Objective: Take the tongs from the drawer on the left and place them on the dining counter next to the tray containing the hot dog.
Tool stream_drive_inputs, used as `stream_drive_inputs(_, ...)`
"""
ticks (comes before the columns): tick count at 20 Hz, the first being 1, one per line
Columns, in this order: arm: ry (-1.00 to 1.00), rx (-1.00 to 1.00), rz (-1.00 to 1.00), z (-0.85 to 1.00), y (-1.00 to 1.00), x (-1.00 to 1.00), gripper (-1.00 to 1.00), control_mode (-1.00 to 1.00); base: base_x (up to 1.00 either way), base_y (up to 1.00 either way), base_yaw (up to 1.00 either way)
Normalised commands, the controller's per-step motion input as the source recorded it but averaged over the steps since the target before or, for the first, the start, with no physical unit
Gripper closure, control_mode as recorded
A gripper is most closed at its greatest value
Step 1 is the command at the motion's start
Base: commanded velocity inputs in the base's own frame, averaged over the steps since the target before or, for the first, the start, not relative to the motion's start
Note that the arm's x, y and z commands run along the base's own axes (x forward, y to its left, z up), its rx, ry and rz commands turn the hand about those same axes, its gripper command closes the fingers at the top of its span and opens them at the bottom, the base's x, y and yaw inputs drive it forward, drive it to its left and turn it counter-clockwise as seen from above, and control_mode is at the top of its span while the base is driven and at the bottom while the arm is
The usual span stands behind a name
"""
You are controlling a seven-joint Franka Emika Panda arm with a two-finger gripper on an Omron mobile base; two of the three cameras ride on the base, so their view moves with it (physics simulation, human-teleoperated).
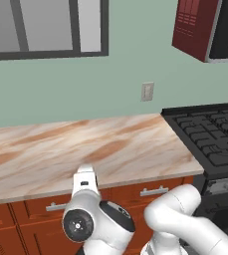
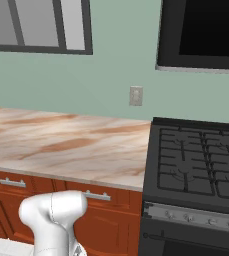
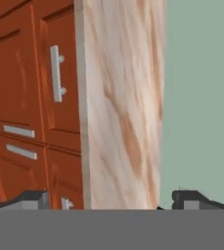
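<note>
Two red-brown drawers with silver bar handles sit shut under the wall-side counter. The left drawer (image 1: 33,209) (image 2: 16,192) also shows in the hand view as the upper drawer (image 3: 37,73), turned on its side by the rolled hand. My gripper (image 3: 111,200) is open with nothing between its fingertips (image 3: 33,197). It hangs in front of the counter's front edge (image 3: 84,122), higher than the counter top and a short way off. The tongs are hidden. The dining counter and the tray are out of view.
The beige veined wall-side counter (image 1: 85,149) runs left from a black stove (image 1: 215,139) (image 2: 196,160). The right drawer (image 1: 154,196) (image 2: 98,202) sits next to the stove. Cabinet doors (image 3: 15,161) lie below the drawers. A microwave (image 1: 205,30) hangs above the stove.
</note>
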Motion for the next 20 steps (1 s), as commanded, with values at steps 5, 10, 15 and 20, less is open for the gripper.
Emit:
stream_drive_inputs(5,-0.20,-0.14,0.03,-0.43,0.02,0.01,-1.00,-1.00,0.00,0.00,0.00)
stream_drive_inputs(10,-0.20,-0.13,0.01,-0.49,0.12,0.12,-1.00,-1.00,0.00,0.00,0.00)
stream_drive_inputs(15,-0.06,-0.03,0.05,-0.36,0.20,0.26,-1.00,-1.00,0.00,0.00,0.00)
stream_drive_inputs(20,0.00,0.00,0.03,-0.25,0.26,0.33,-1.00,-1.00,0.00,0.00,0.00)
